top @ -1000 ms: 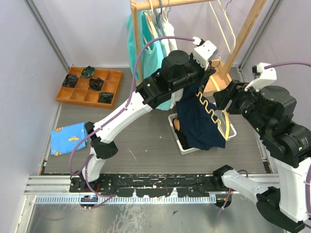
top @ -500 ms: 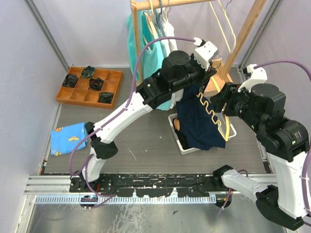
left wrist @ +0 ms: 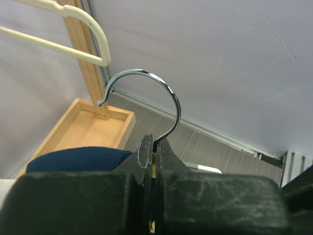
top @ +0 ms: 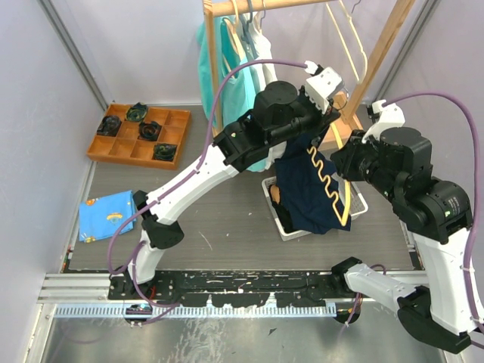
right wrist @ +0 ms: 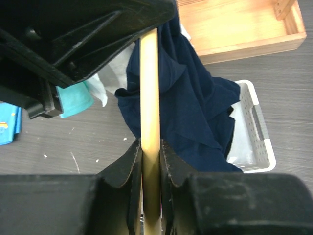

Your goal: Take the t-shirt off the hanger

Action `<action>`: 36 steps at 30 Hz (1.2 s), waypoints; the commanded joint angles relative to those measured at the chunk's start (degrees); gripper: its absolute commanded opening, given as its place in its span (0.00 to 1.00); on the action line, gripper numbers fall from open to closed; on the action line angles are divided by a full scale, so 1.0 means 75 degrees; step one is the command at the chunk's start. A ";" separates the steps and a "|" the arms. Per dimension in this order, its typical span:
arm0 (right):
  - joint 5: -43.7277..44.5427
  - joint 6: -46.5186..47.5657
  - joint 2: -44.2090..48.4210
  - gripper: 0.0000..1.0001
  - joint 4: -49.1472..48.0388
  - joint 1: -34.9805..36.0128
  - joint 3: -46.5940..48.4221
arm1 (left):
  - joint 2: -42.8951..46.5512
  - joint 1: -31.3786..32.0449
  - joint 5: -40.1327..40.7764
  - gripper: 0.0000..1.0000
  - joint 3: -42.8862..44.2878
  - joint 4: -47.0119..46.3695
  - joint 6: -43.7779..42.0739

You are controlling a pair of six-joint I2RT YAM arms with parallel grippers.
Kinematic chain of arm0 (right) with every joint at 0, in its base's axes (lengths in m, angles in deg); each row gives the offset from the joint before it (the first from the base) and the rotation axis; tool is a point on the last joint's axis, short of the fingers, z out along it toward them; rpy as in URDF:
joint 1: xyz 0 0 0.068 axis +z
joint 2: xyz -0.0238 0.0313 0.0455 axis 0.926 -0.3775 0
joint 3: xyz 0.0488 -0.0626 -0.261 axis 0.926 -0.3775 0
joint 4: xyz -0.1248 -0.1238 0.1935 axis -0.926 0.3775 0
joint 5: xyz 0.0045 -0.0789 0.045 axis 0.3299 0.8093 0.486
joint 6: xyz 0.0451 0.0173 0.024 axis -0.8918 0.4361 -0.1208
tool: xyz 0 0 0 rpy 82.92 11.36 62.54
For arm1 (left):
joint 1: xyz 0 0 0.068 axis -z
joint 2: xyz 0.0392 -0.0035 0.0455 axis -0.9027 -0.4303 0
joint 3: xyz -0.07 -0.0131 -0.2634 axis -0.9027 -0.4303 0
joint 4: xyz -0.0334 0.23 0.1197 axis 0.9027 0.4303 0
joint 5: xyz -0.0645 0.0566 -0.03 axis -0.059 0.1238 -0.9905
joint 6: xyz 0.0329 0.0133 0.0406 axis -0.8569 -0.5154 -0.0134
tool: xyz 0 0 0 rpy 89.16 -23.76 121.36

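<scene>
A navy t-shirt hangs on a yellow hanger above a white basket. My left gripper is shut on the hanger's neck, just below its chrome hook; in the left wrist view the gripper has its fingers pressed together on the wire and a fold of the navy shirt lies beside it. My right gripper is shut on the hanger's yellow arm, with the shirt draped to its left in the top view. It sits at the hanger's right side in the top view.
A wooden clothes rack with teal garments and cream hangers stands behind. Its wooden base tray is close. A compartment tray sits far left, and a blue cloth lies at the left edge.
My right arm has swung left toward the hanger, and the hanger's lower end has shifted slightly left. The left arm has barely moved.
</scene>
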 commanded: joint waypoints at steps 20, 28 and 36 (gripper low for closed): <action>0.0365 0.0320 0.0113 0.01 -0.0714 0.0033 0.0316 | 0.1220 0.0036 0.0982 0.60 -0.1216 -0.0368 -0.0191; 0.0287 0.0401 0.0306 0.01 -0.0714 0.0029 0.0483 | 0.1858 -0.0142 0.0452 0.59 -0.2511 -0.0522 0.0192; 0.0214 0.0443 0.0573 0.01 -0.0703 0.0029 0.0645 | 0.1380 -0.0166 -0.0020 0.58 -0.2448 -0.0285 0.0561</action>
